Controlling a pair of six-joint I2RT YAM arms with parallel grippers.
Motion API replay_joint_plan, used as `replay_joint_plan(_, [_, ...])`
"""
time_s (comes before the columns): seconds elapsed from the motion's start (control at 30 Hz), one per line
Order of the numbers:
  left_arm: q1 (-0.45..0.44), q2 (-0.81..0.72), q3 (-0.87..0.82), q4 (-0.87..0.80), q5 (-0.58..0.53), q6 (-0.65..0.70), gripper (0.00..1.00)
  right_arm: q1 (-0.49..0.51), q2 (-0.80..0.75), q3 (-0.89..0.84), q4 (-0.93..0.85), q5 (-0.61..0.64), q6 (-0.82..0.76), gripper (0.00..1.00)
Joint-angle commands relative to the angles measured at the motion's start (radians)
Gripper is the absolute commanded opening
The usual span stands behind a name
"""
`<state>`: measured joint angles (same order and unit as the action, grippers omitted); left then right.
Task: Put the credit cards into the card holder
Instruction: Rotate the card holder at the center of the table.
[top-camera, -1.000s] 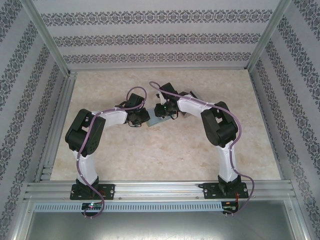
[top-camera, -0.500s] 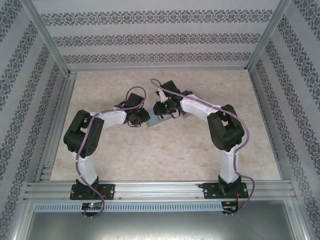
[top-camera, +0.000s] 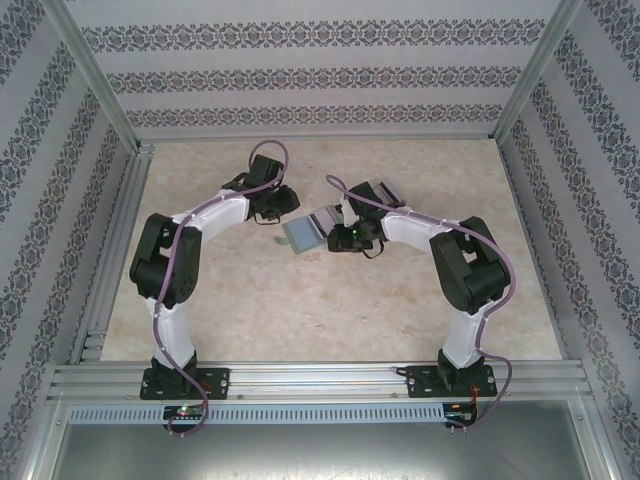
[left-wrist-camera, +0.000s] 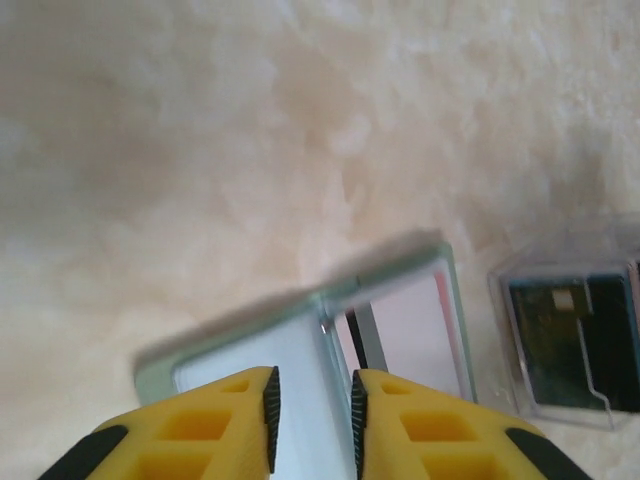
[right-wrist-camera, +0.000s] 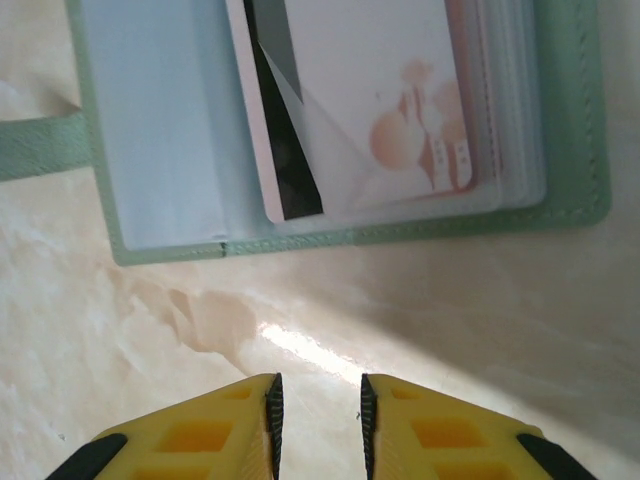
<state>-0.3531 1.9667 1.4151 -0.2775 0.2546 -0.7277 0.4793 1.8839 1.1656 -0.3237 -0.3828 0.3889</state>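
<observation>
Open holder (top-camera: 303, 233) flat on table (top-camera: 250, 300) between the arms, card (right-wrist-camera: 298, 180) tucked in its pocket. Left gripper (left-wrist-camera: 312, 420) near, right gripper (right-wrist-camera: 318, 420) just beside it — jaws of both slightly parted, grasping nothing.

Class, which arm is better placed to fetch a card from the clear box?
Probably right: the clear plastic box lies beside the right arm; the left hand must cross the open pale green card holder.

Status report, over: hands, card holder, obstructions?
Left hand, right hand: slightly open, empty. Pale green folding card holder lies open between them, white card pocketed. Clear plastic box holding dark cards sits beside it, apart.
</observation>
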Motion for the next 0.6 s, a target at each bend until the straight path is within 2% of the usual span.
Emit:
replay_joint_plan(0.0, [0.018, 0.081, 0.046, -0.101, 0.013, 0.070, 0.25, -0.015, 0.036, 0.001, 0.070, -0.004, 0.018, 0.30])
replay_joint_plan(0.23, [0.019, 0.036, -0.124, -0.028, 0.021, 0.047, 0.17, -0.059, 0.134, 0.091, 0.076, 0.022, 0.018, 0.30])
replay_joint_plan(0.43, [0.019, -0.056, -0.295, 0.036, 0.020, 0.015, 0.17, -0.054, 0.202, 0.199, 0.041, 0.009, 0.005, 0.30])
replay_joint_plan(0.57, [0.019, -0.082, -0.333, 0.034, -0.007, 0.015, 0.17, -0.038, 0.196, 0.213, 0.022, 0.004, -0.003, 0.30])
